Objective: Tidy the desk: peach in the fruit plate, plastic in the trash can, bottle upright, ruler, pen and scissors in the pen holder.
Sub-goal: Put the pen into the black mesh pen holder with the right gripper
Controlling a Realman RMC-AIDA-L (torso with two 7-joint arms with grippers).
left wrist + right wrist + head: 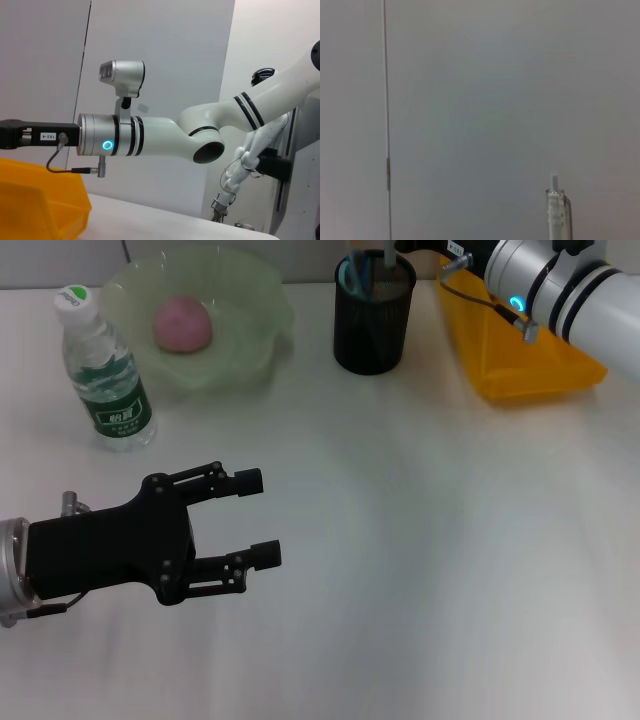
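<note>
The right tool (400,248) sits directly over the pen holder (373,315), apparently carrying the pen (556,212), though I cannot tell its grip. If released off-centre, the pen could strike the holder's rim and fall onto the counter (420,540). The left tool (262,518), spread wide, hangs idle well away.
</note>
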